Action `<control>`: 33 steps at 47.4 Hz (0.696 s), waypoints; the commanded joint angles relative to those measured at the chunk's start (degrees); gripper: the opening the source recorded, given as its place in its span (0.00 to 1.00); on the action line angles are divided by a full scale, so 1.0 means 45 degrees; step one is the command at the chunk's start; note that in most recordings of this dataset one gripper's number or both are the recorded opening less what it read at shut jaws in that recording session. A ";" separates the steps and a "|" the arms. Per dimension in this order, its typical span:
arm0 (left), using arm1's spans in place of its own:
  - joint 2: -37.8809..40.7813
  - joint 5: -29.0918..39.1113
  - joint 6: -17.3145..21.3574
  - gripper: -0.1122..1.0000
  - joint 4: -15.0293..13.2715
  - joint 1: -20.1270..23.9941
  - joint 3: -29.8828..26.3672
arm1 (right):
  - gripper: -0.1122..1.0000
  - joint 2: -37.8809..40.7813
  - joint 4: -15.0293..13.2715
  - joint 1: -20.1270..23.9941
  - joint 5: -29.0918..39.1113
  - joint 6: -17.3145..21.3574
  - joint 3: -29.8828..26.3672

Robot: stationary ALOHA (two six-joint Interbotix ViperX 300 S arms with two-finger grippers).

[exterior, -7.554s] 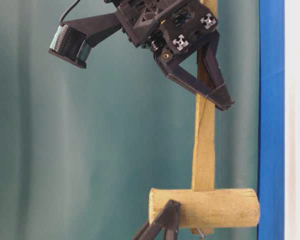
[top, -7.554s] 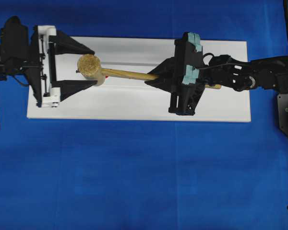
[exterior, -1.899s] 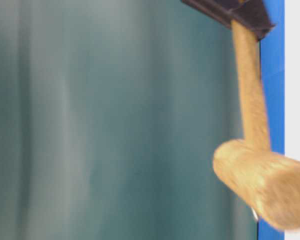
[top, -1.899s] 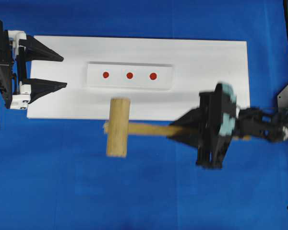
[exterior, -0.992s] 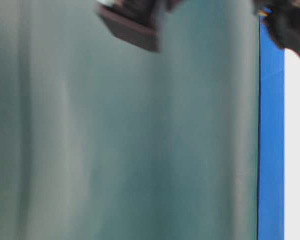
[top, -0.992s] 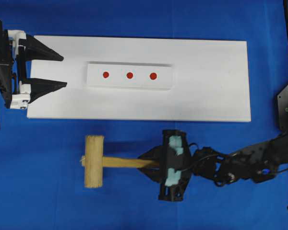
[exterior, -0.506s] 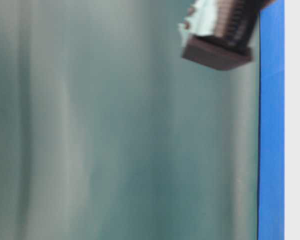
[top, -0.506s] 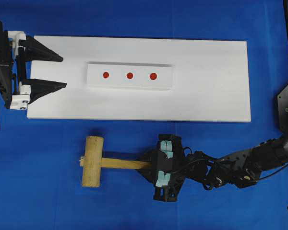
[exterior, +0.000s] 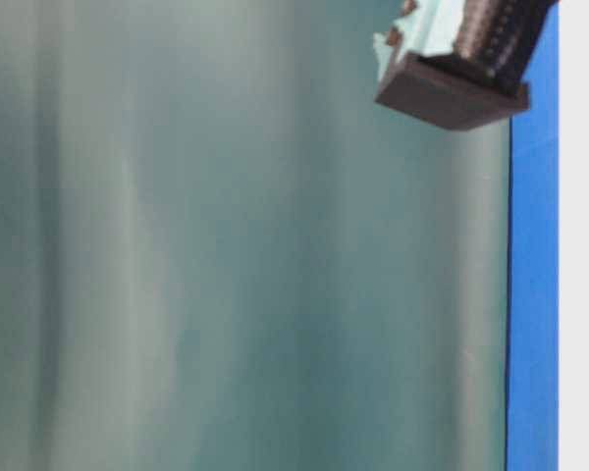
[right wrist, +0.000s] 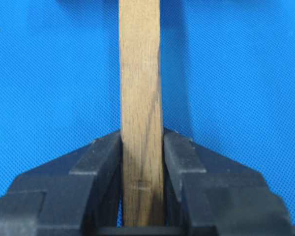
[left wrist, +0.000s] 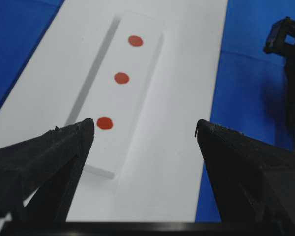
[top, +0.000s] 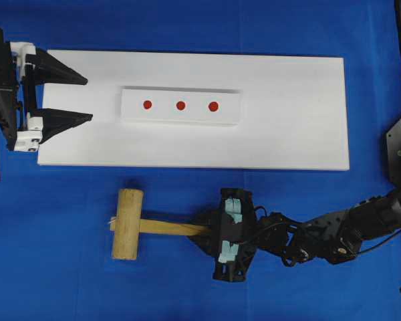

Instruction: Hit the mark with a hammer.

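Wooden light mallet (top: 129, 224) lies on the blue worktop (top: 67, 281), handle clamped in the right gripper (top: 205, 231); left gripper (top: 87, 99) gapes apart.

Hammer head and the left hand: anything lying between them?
Only the white board's near-left corner and bare blue cloth separate the hammer from the left hand, per the overhead view.

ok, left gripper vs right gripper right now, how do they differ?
The left gripper stands wide open and empty; the right gripper is shut on the hammer handle. The left gripper sits at the white board's end, facing the red marks; the right gripper is off the board, over the blue cloth. Both have black fingers.
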 commanded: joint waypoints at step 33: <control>-0.0020 -0.0098 -0.0020 0.83 0.0039 0.0039 -0.0117 | 0.84 -0.4102 0.0039 -0.0137 0.0273 -0.1348 0.1641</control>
